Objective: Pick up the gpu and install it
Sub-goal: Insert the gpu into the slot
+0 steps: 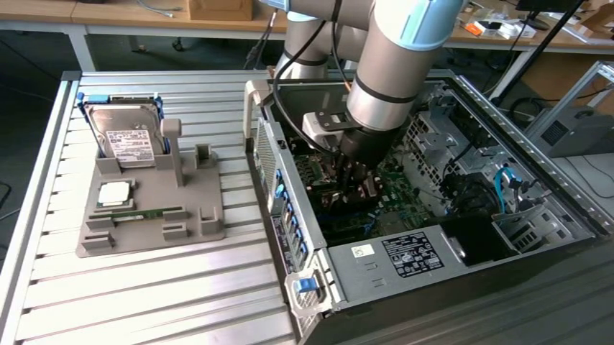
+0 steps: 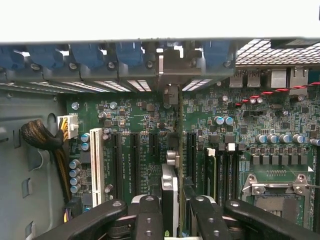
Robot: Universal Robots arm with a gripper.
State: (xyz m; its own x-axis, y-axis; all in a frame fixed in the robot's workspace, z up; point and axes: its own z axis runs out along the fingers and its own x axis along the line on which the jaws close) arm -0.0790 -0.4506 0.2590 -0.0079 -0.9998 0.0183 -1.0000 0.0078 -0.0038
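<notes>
Jaws of the gripper (image 2: 173, 210) clamp the gpu (image 2: 172, 150) edge-on, standing over the motherboard (image 2: 130, 125) slots.

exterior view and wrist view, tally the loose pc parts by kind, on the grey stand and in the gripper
hard drive: 1
processor chip: 1
ram stick: 1
gpu, held edge-on in the gripper over the motherboard slots: 1
total: 4

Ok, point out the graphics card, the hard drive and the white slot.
graphics card (image 2: 170, 197): wrist view, silver top edge.
hard drive (image 1: 129, 142): exterior view, white label.
white slot (image 2: 96, 165): wrist view, mid-length.
</notes>
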